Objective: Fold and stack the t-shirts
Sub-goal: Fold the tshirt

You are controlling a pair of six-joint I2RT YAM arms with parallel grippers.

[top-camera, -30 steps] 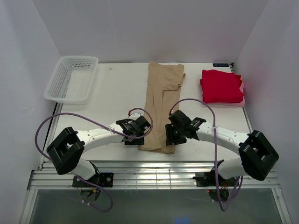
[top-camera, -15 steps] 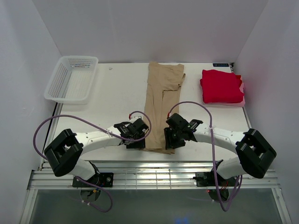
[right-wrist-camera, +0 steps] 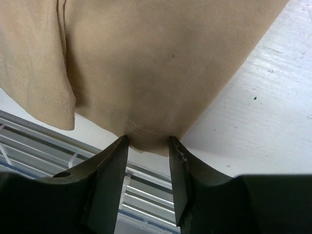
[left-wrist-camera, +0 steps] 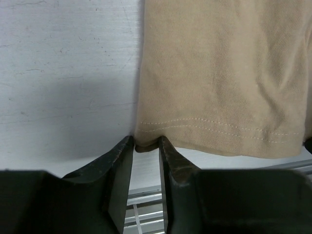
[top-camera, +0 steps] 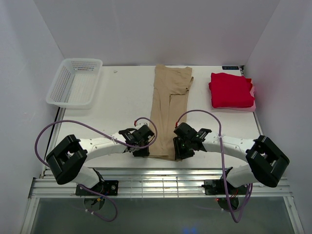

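Observation:
The tan-beige t-shirt (top-camera: 170, 97) lies folded into a long strip down the middle of the table, its hem at the near edge. My left gripper (top-camera: 141, 151) pinches the hem's near-left corner; the left wrist view shows the cloth (left-wrist-camera: 219, 73) bunched between the narrow jaws of this gripper (left-wrist-camera: 146, 142). My right gripper (top-camera: 180, 153) grips the near-right corner; in the right wrist view the hem (right-wrist-camera: 156, 63) dips between the jaws of that gripper (right-wrist-camera: 148, 141). The red t-shirt (top-camera: 230, 90) lies folded at the back right, apart from both grippers.
A white mesh basket (top-camera: 75, 83) stands at the back left. A pink edge (top-camera: 253, 101) shows under the red shirt. The table's near edge and metal rails (top-camera: 161, 183) lie just in front of both grippers. Purple cables loop over both arms.
Both grippers have moved nearer, down to the shirt's near hem, and now have its two corners between their jaws. The hem has bunched slightly.

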